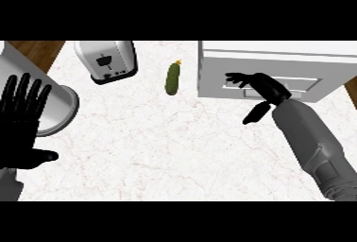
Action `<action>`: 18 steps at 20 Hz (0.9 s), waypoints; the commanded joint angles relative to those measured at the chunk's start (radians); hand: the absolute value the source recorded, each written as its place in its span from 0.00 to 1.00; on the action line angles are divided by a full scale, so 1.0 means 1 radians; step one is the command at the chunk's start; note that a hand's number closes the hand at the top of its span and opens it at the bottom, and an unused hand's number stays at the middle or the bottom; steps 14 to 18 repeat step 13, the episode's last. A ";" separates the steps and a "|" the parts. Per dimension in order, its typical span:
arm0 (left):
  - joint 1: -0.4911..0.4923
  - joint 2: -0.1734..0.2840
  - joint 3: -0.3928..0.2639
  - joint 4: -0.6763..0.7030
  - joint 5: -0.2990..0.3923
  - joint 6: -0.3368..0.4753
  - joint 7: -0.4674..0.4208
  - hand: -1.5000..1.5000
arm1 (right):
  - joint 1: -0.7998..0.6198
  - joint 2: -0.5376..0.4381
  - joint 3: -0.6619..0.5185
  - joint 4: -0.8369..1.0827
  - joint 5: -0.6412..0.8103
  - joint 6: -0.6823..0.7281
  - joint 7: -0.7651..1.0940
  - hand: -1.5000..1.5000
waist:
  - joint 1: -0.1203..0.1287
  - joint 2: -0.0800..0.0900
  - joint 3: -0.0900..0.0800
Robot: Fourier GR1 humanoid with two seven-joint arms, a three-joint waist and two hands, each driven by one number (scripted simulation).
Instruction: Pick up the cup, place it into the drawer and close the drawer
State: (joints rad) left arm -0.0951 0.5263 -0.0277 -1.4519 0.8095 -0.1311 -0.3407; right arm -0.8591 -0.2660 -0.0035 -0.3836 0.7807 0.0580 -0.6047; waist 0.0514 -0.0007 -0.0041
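There is one view, from the robot's head, looking steeply down on the marble tabletop (pixel 174 142). It sits fairly close: both forearms rise from the lower edge, and the drawer unit (pixel 272 66) lies just beyond the right robot hand (pixel 261 85).

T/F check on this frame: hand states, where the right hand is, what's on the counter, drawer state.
1. The right hand is at the front of the white drawer unit. True.
2. The left hand is curled round a cup. False: it rests open at the view's left edge, fingers up, holding nothing.
3. A cucumber lies on the counter between the toaster and the drawer unit. True.
4. The toaster stands right of the drawer unit. False: it is to its left.
5. The drawer is pulled wide open. False: the front looks flush, not pulled out.
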 commanded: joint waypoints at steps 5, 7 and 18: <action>-0.018 -0.033 -0.022 0.035 -0.049 -0.008 -0.023 0.00 | -0.149 -0.067 -0.061 0.167 -0.006 0.006 0.051 0.00 | 0.028 0.033 0.007; -0.027 -0.040 -0.024 0.057 -0.063 -0.017 -0.041 0.00 | -0.135 -0.097 -0.058 0.178 0.000 0.006 0.021 0.00 | 0.027 0.039 0.007; -0.022 -0.047 -0.032 0.013 -0.066 0.001 -0.021 0.00 | -0.151 -0.099 -0.066 0.210 -0.009 0.012 0.020 0.00 | 0.043 0.033 0.008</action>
